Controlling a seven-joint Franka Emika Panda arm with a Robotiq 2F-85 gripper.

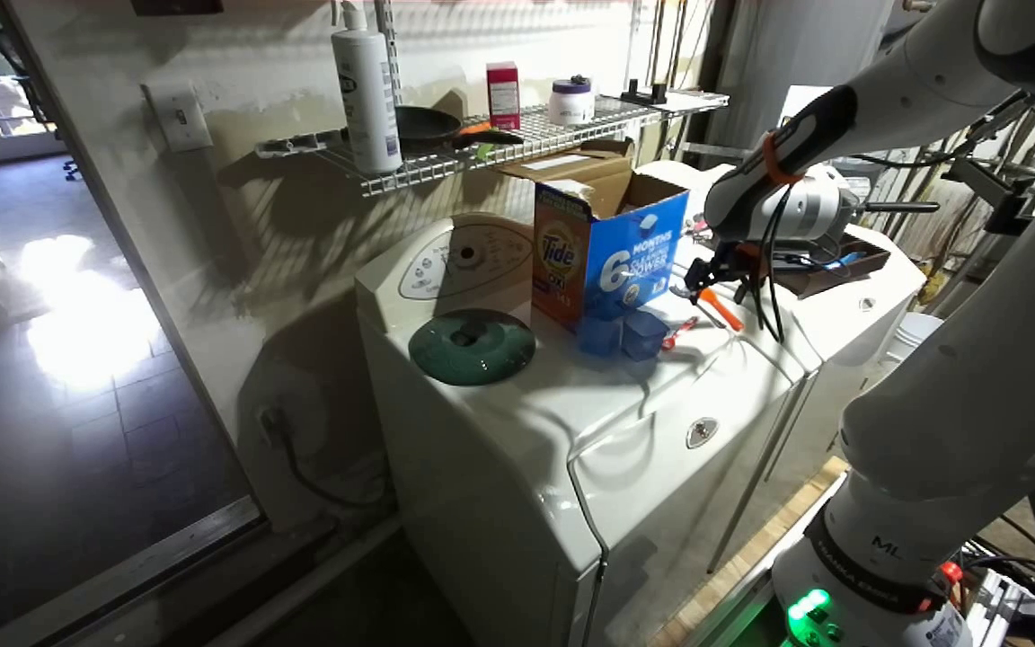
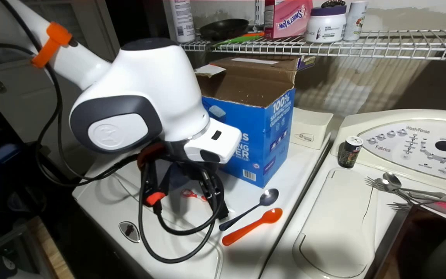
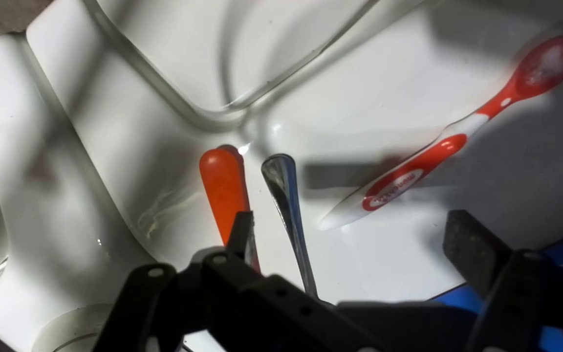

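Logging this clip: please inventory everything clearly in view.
Machines: 2, white, adjacent
Tide box: 1, blue-orange, one machine
Orange spoon: 1, orange, box's machine
Metal spoon: 1, silver, box's machine
Munchkin spoon: 1, red-white, box's machine
Cups: apparently 2, blue, by box
Dish or lid: 1, green, box's machine
Cutlery: several, silver, other machine
Tray: 1, brown, other machine
Can: 1, black, other machine
Shelf: 1, white, above
Bottle: 1, white, shelf
Pan: 1, black, shelf
Pink box: 1, pink, shelf
Jar: 1, white, shelf
Arm: 1, white, over machine
End effector: 1, black, above spoons

Orange spoon (image 3: 224,195), metal spoon (image 3: 292,220) side by side on white appliance (image 3: 384,266); red-and-white spoon (image 3: 450,145) slanted nearby.
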